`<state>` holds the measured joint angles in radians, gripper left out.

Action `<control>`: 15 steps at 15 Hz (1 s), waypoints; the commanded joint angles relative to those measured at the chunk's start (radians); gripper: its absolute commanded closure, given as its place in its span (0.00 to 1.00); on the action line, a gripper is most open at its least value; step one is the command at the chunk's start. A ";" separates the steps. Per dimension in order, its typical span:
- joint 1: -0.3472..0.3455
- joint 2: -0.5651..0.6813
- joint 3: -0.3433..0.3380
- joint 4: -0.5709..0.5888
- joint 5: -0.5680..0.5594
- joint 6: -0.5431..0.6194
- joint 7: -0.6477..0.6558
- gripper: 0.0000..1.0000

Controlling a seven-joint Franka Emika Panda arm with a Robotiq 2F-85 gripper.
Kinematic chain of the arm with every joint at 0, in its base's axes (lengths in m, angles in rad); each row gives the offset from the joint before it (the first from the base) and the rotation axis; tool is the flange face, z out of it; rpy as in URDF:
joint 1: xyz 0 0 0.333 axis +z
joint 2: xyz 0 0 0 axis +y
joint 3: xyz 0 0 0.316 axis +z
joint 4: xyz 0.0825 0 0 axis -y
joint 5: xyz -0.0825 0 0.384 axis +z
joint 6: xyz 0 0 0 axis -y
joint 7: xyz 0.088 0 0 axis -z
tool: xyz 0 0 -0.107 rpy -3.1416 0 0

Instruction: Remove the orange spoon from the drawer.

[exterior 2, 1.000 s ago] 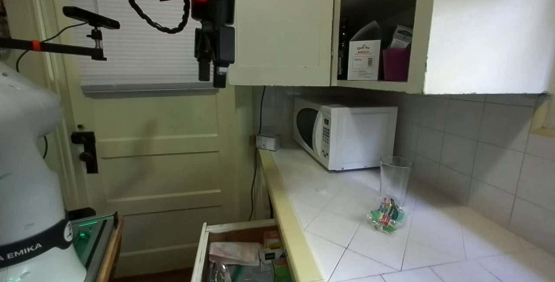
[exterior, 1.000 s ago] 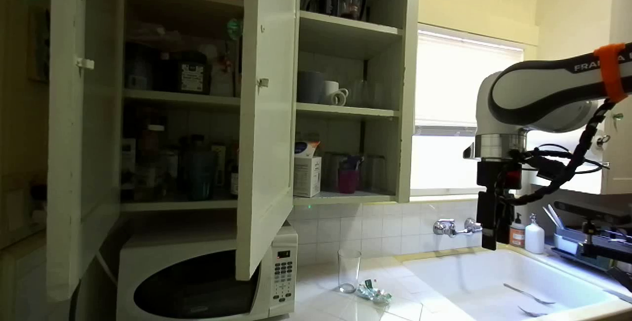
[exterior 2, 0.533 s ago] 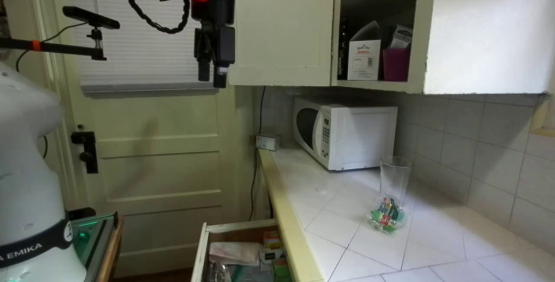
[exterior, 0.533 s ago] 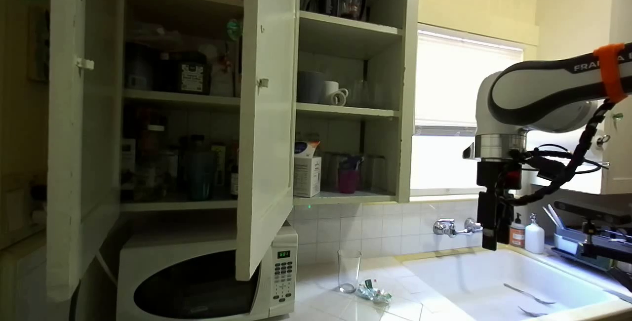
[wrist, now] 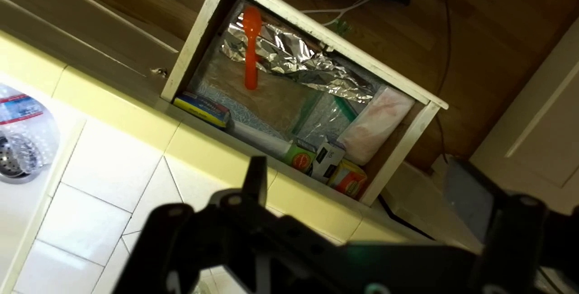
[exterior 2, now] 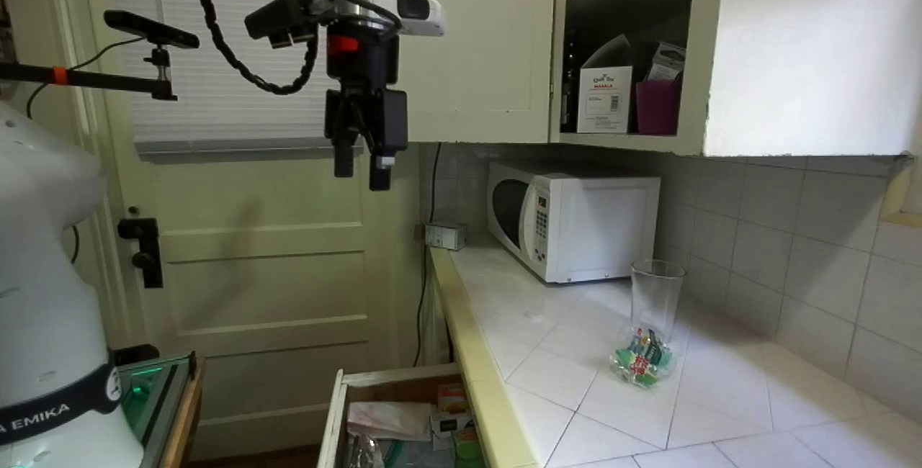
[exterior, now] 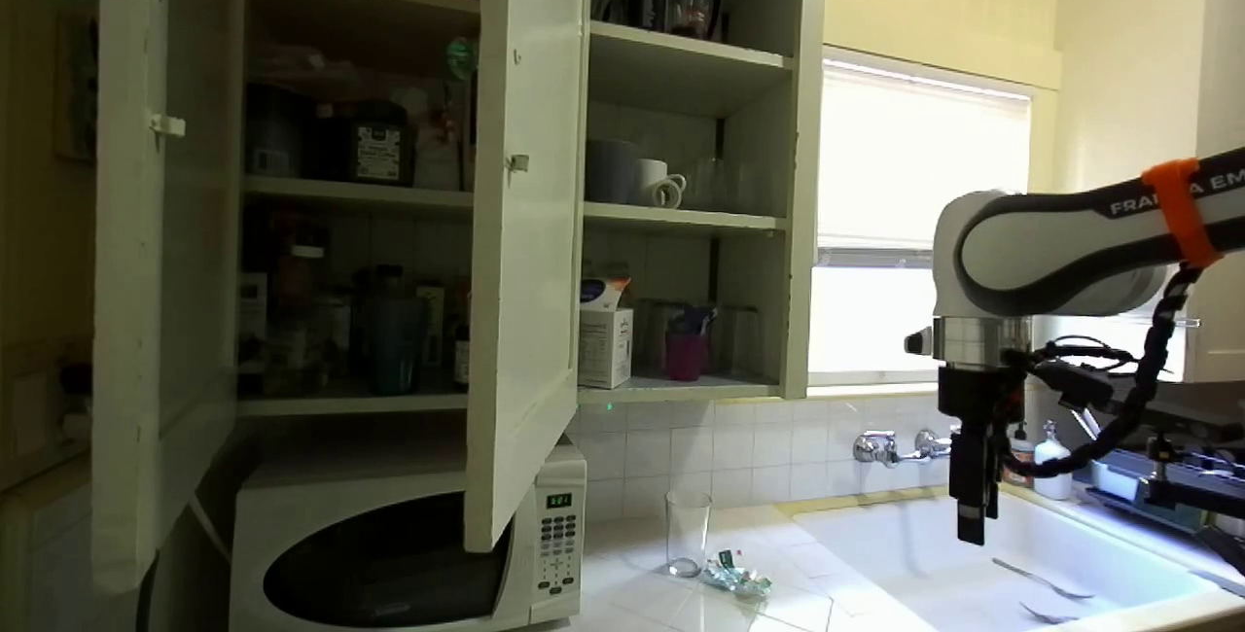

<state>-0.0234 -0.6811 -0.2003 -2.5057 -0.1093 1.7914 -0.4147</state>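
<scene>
The orange spoon (wrist: 251, 52) lies on crumpled foil (wrist: 294, 54) and plastic bags in the pulled-out drawer (wrist: 194, 36), in the wrist view. The drawer also shows in an exterior view (exterior 2: 396, 376), where the spoon is out of view. My gripper (wrist: 357, 169) is open, with nothing between its fingers (wrist: 257, 178). In the exterior views it hangs pointing down (exterior 2: 362, 171), (exterior: 981, 518), high above the drawer and apart from it. In the wrist view the spoon lies up and left of the fingers.
Small boxes (wrist: 323, 160) and a pinkish packet (wrist: 377, 122) share the drawer. The yellow counter edge (wrist: 221, 154) runs along it. A glass (exterior 2: 657, 295) and a clear bag (exterior 2: 643, 360) stand on the counter. The sink (exterior: 905, 525) holds forks. A cabinet door (exterior: 525, 224) stands open.
The arm and gripper have moved down within the last half second. The gap between the fingers looks wider in an exterior view. The drawer has not moved.
</scene>
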 commanded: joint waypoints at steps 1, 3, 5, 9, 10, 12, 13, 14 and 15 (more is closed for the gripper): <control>-0.023 0.051 -0.035 -0.046 0.020 0.059 0.017 0.00; -0.021 0.034 -0.020 -0.040 0.007 0.045 0.003 0.00; -0.027 0.053 -0.028 -0.040 0.009 0.047 0.002 0.00; -0.019 0.071 -0.013 -0.095 -0.044 0.140 -0.028 0.00; -0.007 0.095 -0.028 -0.130 -0.049 0.201 -0.075 0.00; 0.008 0.134 -0.052 -0.197 -0.042 0.315 -0.155 0.00; 0.013 0.166 -0.065 -0.232 -0.032 0.384 -0.193 0.00; 0.014 0.202 -0.074 -0.258 -0.027 0.441 -0.227 0.00; 0.014 0.237 -0.079 -0.284 -0.023 0.491 -0.262 0.00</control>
<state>-0.0247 -0.5332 -0.2465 -2.7191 -0.1325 2.1458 -0.5823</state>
